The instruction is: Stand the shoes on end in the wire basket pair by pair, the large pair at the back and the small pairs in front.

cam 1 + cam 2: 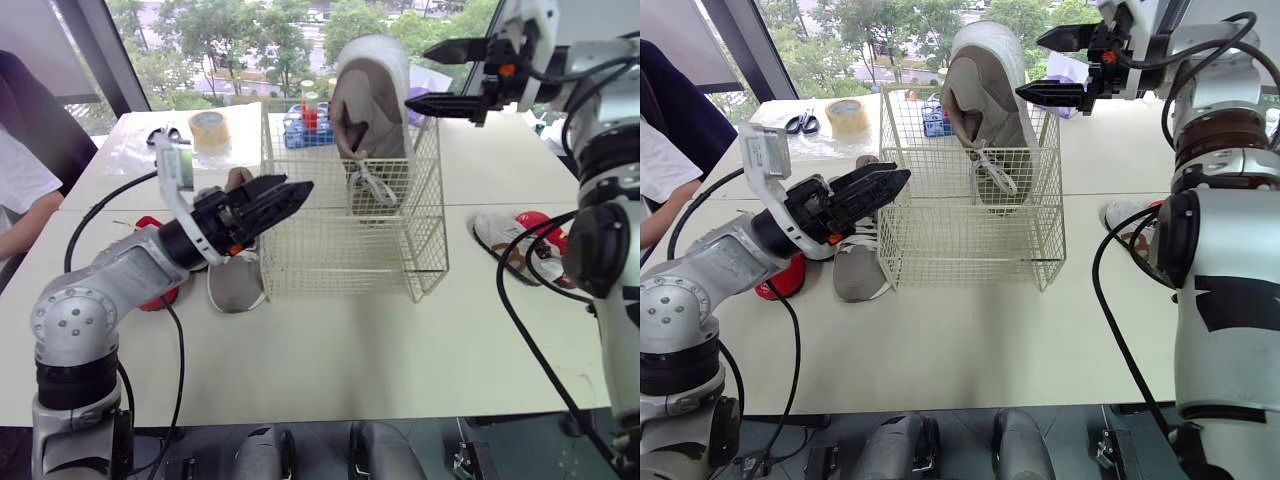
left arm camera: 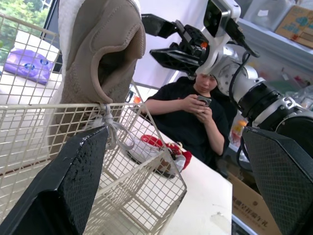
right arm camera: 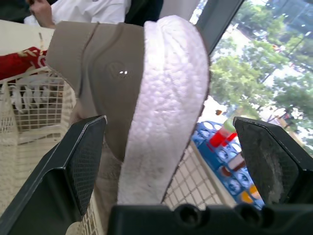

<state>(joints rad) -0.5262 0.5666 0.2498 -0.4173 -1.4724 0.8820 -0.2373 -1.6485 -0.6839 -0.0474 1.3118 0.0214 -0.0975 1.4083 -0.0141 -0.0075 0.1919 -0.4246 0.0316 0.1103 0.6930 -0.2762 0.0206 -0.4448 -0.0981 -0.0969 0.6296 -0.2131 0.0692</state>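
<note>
One large beige shoe (image 1: 372, 110) already stands on end at the back of the wire basket (image 1: 340, 250), heel up. The right gripper (image 1: 445, 76) is spread wide level with the shoe's top, holding nothing. Its likely mate, a second beige shoe (image 1: 236, 282), lies flat on the counter (image 1: 330, 360) just outside the basket's left wall, long axis running away from the robot. The left gripper (image 1: 300, 188), also spread wide and empty, hovers right above it, so the left arm is clearly nearer and would have to reach down.
</note>
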